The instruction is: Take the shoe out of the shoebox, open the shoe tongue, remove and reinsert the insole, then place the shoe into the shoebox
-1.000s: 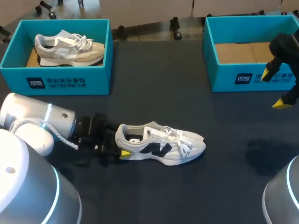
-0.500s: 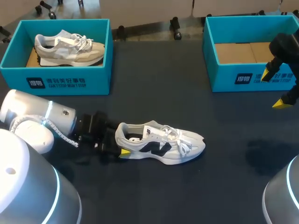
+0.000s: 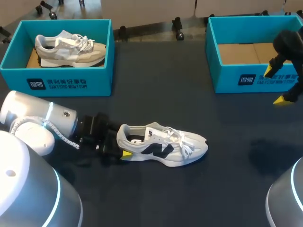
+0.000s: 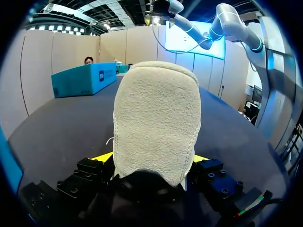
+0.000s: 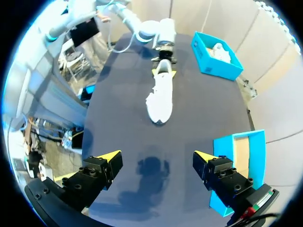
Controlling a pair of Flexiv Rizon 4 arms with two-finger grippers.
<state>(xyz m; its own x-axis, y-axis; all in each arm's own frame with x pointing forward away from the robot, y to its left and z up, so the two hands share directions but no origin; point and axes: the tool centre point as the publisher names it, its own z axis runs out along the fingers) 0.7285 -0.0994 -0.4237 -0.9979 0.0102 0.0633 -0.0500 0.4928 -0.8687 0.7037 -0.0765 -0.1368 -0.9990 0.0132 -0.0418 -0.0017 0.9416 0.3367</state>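
Observation:
A white sneaker with black side marks point(image 3: 163, 145) lies on its sole on the dark table, toe toward my right. My left gripper point(image 3: 122, 146) is at its heel; in the left wrist view the fuzzy heel point(image 4: 156, 118) fills the space between the yellow fingertips point(image 4: 102, 157), which press it from both sides. The teal shoebox point(image 3: 236, 80) at the far right holds only its cardboard floor. My right gripper point(image 3: 275, 85) hangs open and empty in front of that box, high above the table point(image 5: 156, 156), with the sneaker point(image 5: 160, 97) far ahead of it.
A second teal shoebox point(image 3: 61, 80) at the far left holds a beige and white sneaker point(image 3: 71, 47). Bare dark tabletop point(image 3: 156, 94) stretches between the two boxes and ahead of the shoe's toe.
My right gripper has moved only very slightly. The left arm and the sneaker have barely shifted.

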